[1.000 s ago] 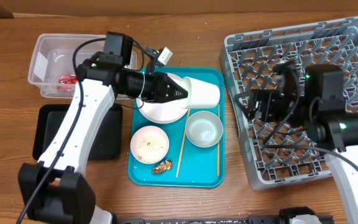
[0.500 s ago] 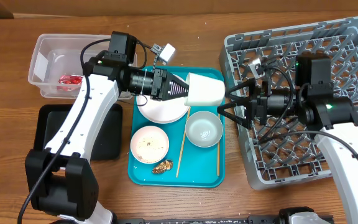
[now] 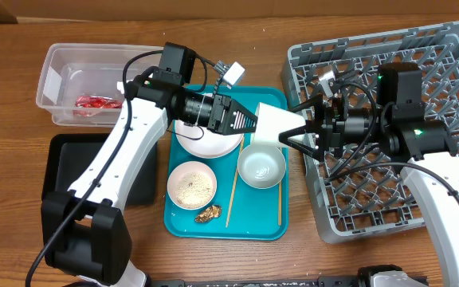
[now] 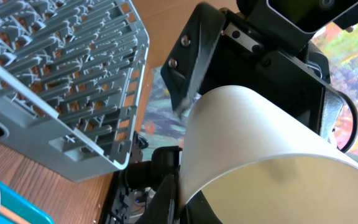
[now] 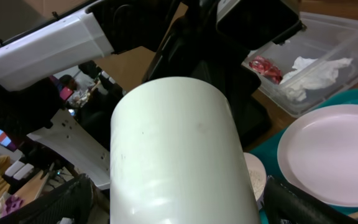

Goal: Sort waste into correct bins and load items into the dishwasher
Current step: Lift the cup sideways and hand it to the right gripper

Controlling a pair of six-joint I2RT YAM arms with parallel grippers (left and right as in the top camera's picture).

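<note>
Moved: cup (image 3: 277,123) carried rightward since the earlier frame, now meeting the right claw (image 3: 293,127).
Cup: sideways in the air over the teal tray's (image 3: 253,227) right edge, beside the rack (image 3: 445,48).
Left claw (image 3: 252,123): closed on the cup's rim.
Right claw: spread wide around the cup's base, not gripping.
Done: wrapper (image 3: 94,102) and napkin (image 5: 319,70) in the tub (image 3: 54,60).
Remaining: plate (image 3: 205,143), bowls, chopsticks (image 3: 233,191), food scrap (image 3: 209,213); no dish visible in the rack.

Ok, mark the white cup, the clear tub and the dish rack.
white cup (image 3: 277,123), overhead view, middle of its side wall.
clear tub (image 3: 102,48), overhead view, far rim.
dish rack (image 3: 441,56), overhead view, bare grid base, far corner.
</note>
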